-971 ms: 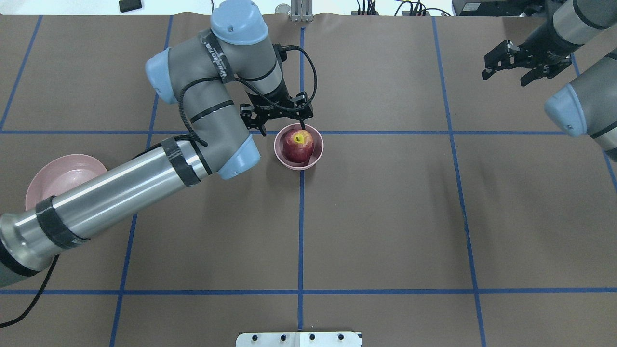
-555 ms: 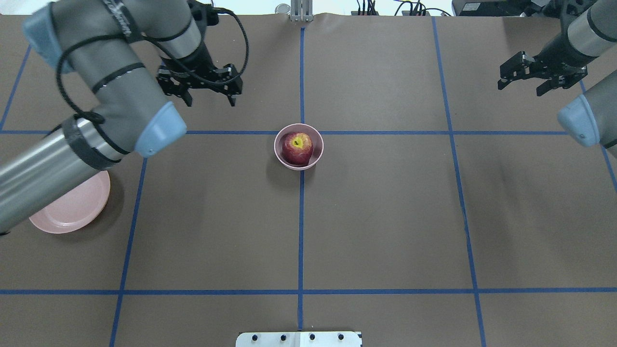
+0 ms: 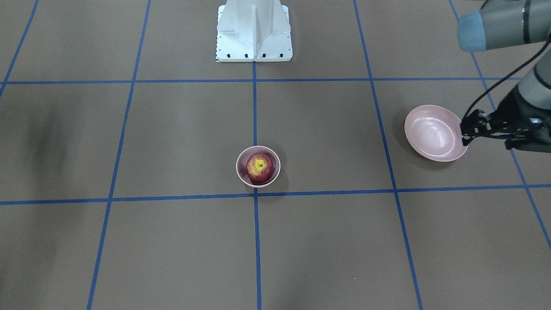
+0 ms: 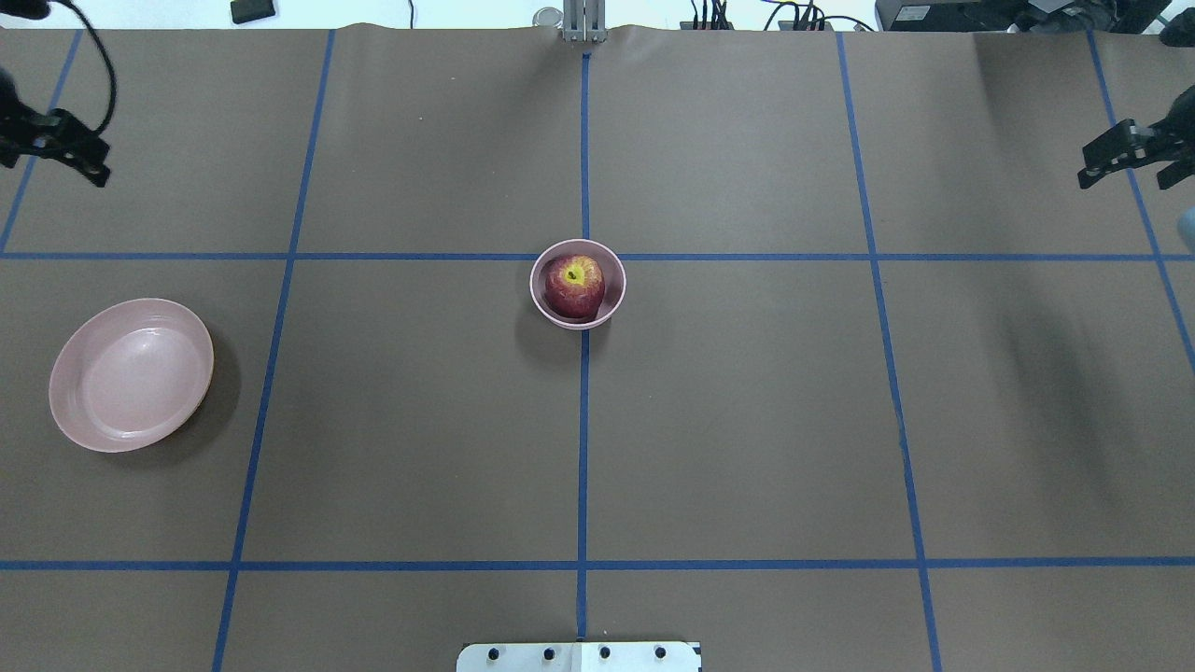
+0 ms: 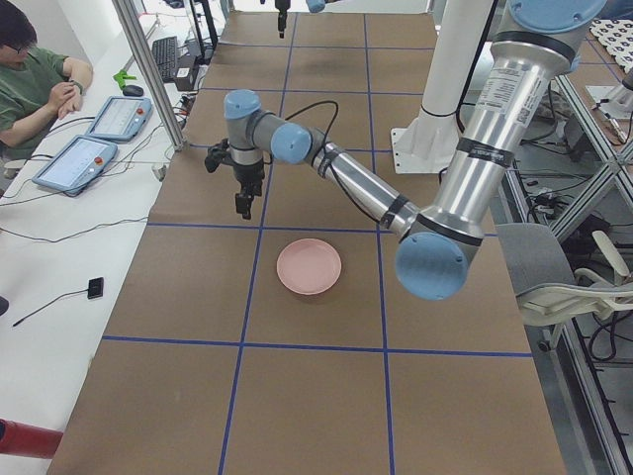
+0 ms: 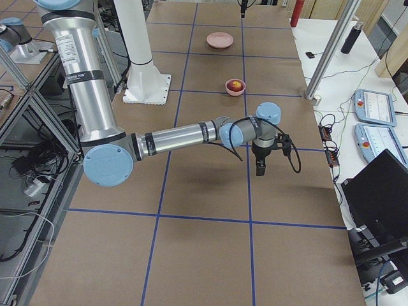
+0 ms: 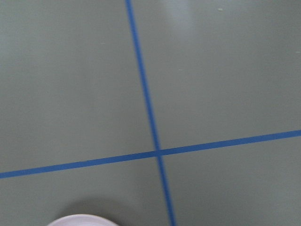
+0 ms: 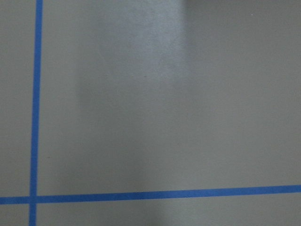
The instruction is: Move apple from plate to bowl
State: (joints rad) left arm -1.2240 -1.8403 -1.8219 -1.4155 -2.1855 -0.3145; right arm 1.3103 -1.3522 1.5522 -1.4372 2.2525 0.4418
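The apple (image 4: pixel 575 285) sits in the bowl (image 4: pixel 617 280), the plate (image 4: pixel 131 373) lies bare well off from it, and the left gripper (image 3: pixel 465 131) and right gripper (image 4: pixel 1125 175) hang far from the bowl, jaws apart, so the task looks done.

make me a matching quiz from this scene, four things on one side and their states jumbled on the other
Things:
1. apple
2. plate
3. bowl
4. left gripper

States:
a. open, holding nothing
b. red, sitting in a dish
c. pink, shallow, nothing on it
d. pink, deep, holding something

Pairs: 1-b, 2-c, 3-d, 4-a
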